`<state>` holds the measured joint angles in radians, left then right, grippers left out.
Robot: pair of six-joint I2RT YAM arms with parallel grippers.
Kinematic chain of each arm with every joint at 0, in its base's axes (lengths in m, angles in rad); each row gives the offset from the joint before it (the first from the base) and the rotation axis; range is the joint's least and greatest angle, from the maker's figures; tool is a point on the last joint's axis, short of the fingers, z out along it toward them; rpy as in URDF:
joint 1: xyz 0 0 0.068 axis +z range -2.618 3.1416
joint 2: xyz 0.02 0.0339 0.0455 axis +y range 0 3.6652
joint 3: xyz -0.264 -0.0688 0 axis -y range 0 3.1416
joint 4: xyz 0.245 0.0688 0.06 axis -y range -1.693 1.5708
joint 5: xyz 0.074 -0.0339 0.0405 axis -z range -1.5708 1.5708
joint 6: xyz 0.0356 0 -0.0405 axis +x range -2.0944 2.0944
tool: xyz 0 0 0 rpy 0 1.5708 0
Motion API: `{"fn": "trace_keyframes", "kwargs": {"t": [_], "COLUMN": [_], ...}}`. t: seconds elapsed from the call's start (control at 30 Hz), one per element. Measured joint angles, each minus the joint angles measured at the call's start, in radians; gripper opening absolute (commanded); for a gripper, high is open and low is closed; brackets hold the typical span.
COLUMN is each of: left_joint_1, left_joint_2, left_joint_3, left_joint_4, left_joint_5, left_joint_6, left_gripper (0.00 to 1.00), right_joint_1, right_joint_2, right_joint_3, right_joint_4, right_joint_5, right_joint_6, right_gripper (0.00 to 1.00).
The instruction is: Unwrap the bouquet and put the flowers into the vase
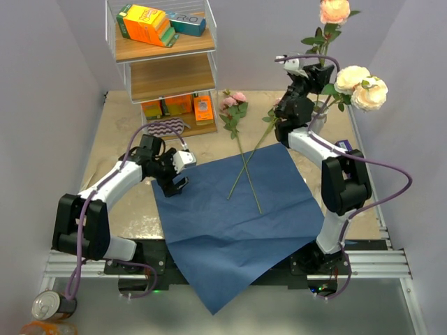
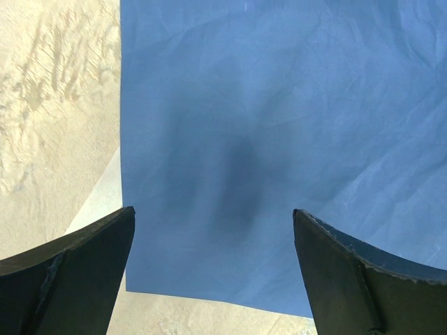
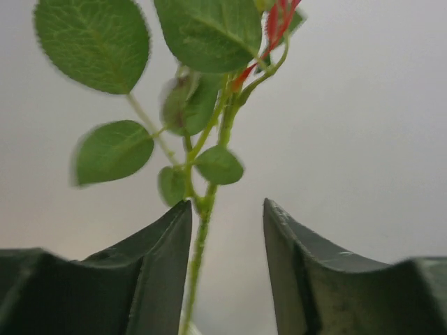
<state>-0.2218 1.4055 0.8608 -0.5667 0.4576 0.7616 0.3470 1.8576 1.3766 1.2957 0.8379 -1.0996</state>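
Observation:
The blue paper (image 1: 230, 209) lies spread flat on the table, unwrapped. Two flowers (image 1: 246, 167) lie across its far part with stems crossed, and their pink blooms (image 1: 234, 101) rest on the table beyond it. At the back right, the white vase (image 1: 319, 124) is mostly hidden behind my right arm; one peach rose (image 1: 335, 10) and two cream roses (image 1: 362, 87) stand in it. My right gripper (image 1: 320, 75) is open around a leafy green stem (image 3: 199, 251) that rests against one finger (image 3: 164, 258). My left gripper (image 2: 213, 211) hangs open over the paper's left edge (image 2: 279, 105), holding nothing.
A wire shelf rack (image 1: 164, 49) with boxes stands at the back left, with orange boxes (image 1: 178, 106) on its bottom shelf. A purple patterned object (image 1: 164, 127) lies near the left arm. A can (image 1: 52, 305) sits off the table at the near left. The paper's near corner hangs over the front edge.

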Motion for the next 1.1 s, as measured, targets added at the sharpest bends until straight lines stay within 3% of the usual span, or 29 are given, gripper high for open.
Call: {"fn": "trace_keyframes", "kwargs": {"t": [0.07, 0.17, 0.43, 0.67, 0.8, 0.97, 1.0, 1.1], "left_joint_1": [0.000, 0.000, 0.000, 0.000, 0.000, 0.000, 0.000, 0.000], "left_joint_2": [0.000, 0.000, -0.031, -0.092, -0.130, -0.174, -0.179, -0.191], "left_joint_3": [0.007, 0.017, 0.037, 0.042, 0.046, 0.046, 0.046, 0.046], "left_joint_4": [0.000, -0.003, -0.030, -0.061, -0.080, -0.094, -0.096, -0.101], "left_joint_5": [0.004, 0.009, 0.012, 0.018, 0.026, 0.027, 0.027, 0.026], "left_joint_6": [-0.002, -0.008, -0.021, -0.045, -0.058, -0.089, -0.093, -0.115], "left_gripper": [1.00, 1.00, 1.00, 1.00, 1.00, 1.00, 1.00, 1.00], "right_joint_1": [0.001, 0.007, 0.077, 0.217, 0.245, 0.238, 0.238, 0.249], "right_joint_2": [-0.002, -0.022, -0.127, -0.266, -0.388, -0.417, -0.406, -0.373], "right_joint_3": [-0.014, -0.060, -0.161, -0.265, -0.239, -0.101, -0.072, -0.010], "right_joint_4": [0.000, -0.003, 0.000, -0.029, -0.400, -0.760, -0.811, -0.981], "right_joint_5": [0.060, 0.157, 0.368, 0.433, 0.317, 0.111, 0.080, 0.003], "right_joint_6": [-0.006, -0.007, 0.027, 0.204, 0.535, 0.763, 0.784, 0.858], "right_gripper": [0.72, 0.80, 0.90, 0.87, 0.83, 0.72, 0.73, 0.97]}}
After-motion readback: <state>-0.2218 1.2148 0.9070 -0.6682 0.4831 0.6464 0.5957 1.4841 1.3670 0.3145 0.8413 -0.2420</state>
